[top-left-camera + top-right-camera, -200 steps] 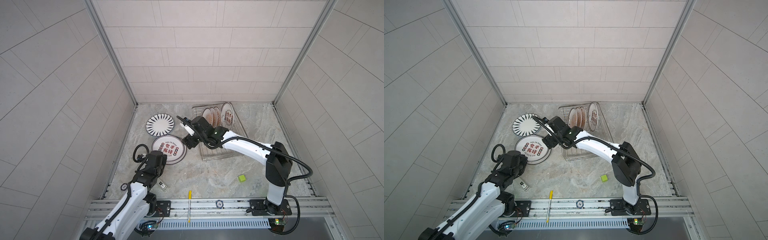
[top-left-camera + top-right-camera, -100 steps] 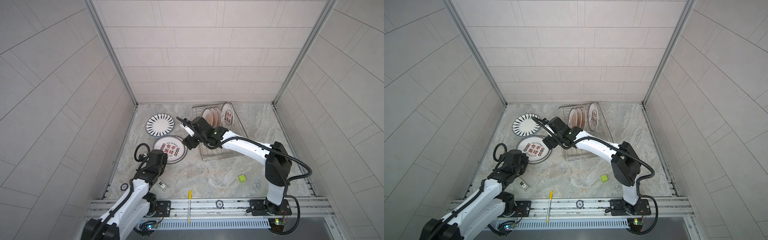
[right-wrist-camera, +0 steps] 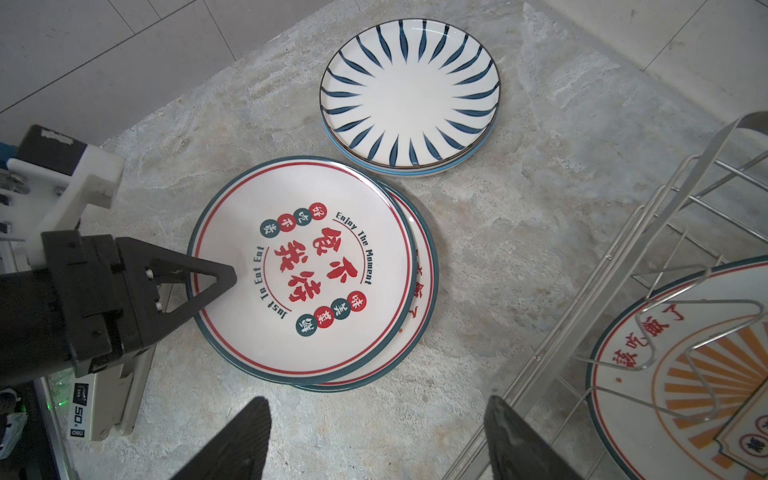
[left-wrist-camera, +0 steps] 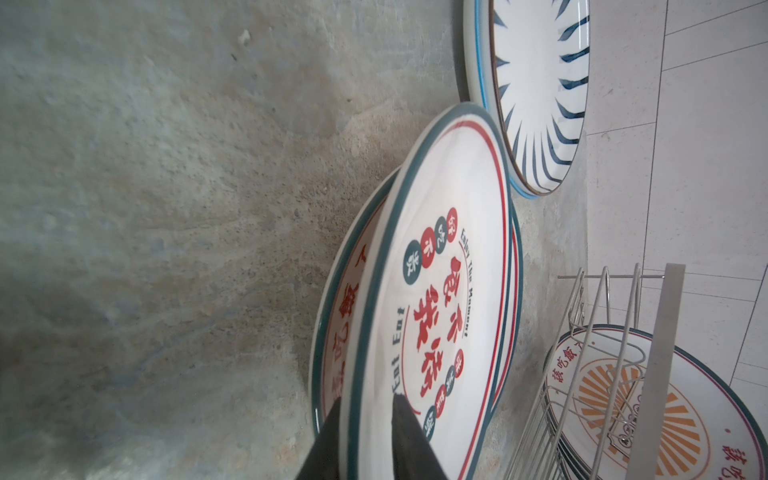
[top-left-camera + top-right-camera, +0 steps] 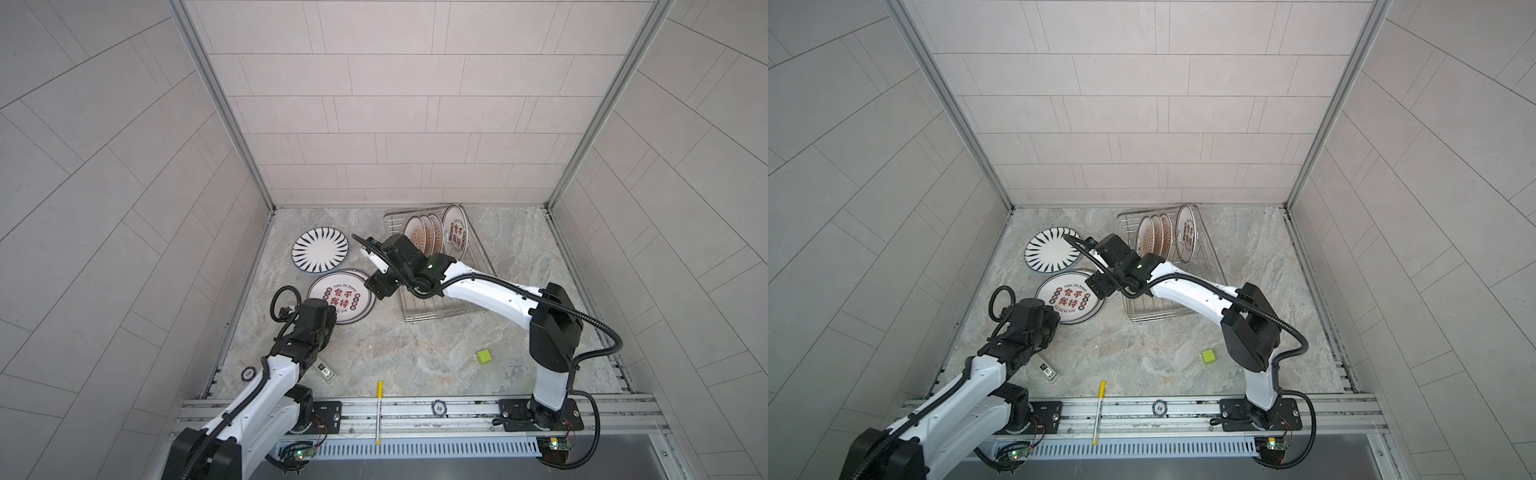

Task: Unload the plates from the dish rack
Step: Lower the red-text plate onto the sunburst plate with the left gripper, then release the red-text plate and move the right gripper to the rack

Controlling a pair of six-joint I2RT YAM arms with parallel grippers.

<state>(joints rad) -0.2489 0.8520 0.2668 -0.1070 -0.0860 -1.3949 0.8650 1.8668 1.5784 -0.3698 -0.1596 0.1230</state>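
Lettered plate (image 3: 303, 270): down on the stack (image 3: 424, 266). My left hand (image 4: 368, 399) slackens astride its rim; clamped or free, I cannot tell. Right hand (image 3: 374, 419) apart, empty. Four plates (image 5: 415, 235) remain in the dish rack (image 5: 430, 311).

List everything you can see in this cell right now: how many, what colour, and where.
table: one, grey marbled, cell floor
dish rack: one, silver wire, far middle of table
racked plates: four, three orange-sunburst, one red-character, upright at rack's far end
striped plate: one, white with dark-blue rays, flat on a blue-rimmed plate left of rack
character plates: two, white with red characters, stacked off-centre nearer than striped plate
cube: one, green, front right of table
pen: one, yellow, across front rail
poker chips: two, dark, one on front rail, one at left table edge
tag: one, white, front left of table
left gripper: black, fingers astride top character plate's rim
right gripper: black, open, above table between stack and rack
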